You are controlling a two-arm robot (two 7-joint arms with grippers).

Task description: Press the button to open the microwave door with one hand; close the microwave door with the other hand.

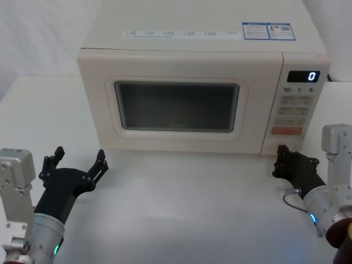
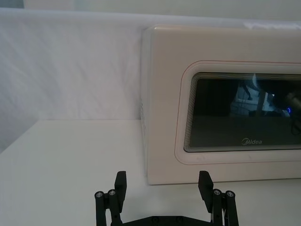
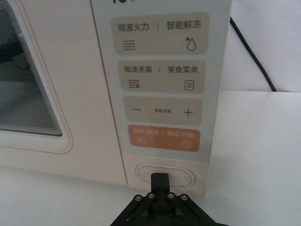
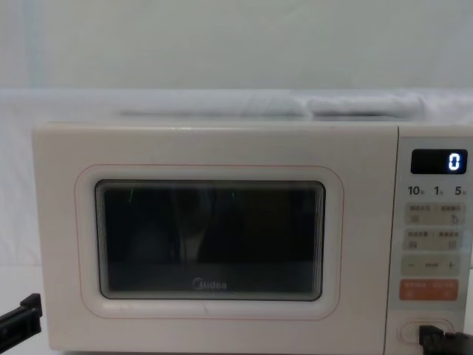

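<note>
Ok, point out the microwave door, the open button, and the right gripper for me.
Door (image 1: 179,107): head view, middle of the dark window.
Open button (image 3: 181,176): right wrist view, bare part beside the gripper tip.
Right gripper (image 3: 159,178): right wrist view, shut fingertips at the button.

White table (image 1: 181,198) fills the lower frame in the head view. White backdrop (image 2: 70,66) across upper left in the left wrist view. Black cable (image 3: 251,54) runs down the upper right of the right wrist view, onto the table. Two blue-printed stickers (image 1: 268,31) at top right, head view.
</note>
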